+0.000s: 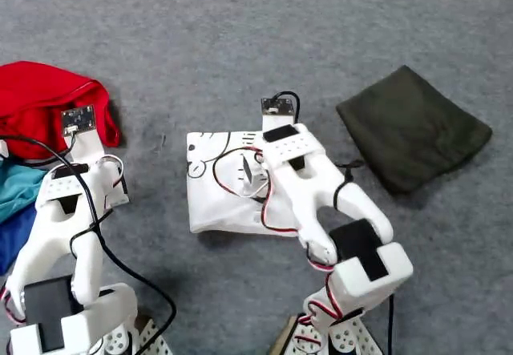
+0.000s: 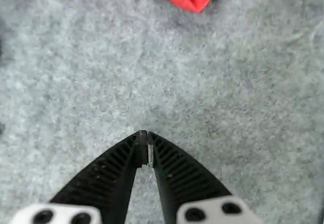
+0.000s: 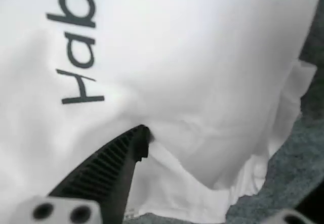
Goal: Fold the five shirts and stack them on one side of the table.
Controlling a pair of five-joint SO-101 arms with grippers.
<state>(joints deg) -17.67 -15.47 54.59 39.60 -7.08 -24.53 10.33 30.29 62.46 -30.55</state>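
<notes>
High view first: I have the white shirt [image 1: 218,199] lying partly folded at the centre of the grey table [image 1: 240,50], with the right arm stretched over it. A dark green shirt [image 1: 413,127] sits folded at the right of the frame, well apart from the white one. At the upper left a red shirt [image 1: 36,102] lies crumpled, and a teal shirt [image 1: 14,188] and a blue shirt [image 1: 10,241] lie below it along the left edge.

From the right wrist view I read the right gripper [image 3: 223,168] as spread wide. One black finger [image 3: 134,143] rests on the white cloth by a fold, and the other is barely in frame at the corner.

Left wrist view shows the left gripper [image 2: 144,150] pressed together on nothing, over bare table, with the red shirt's edge ahead of it.
</notes>
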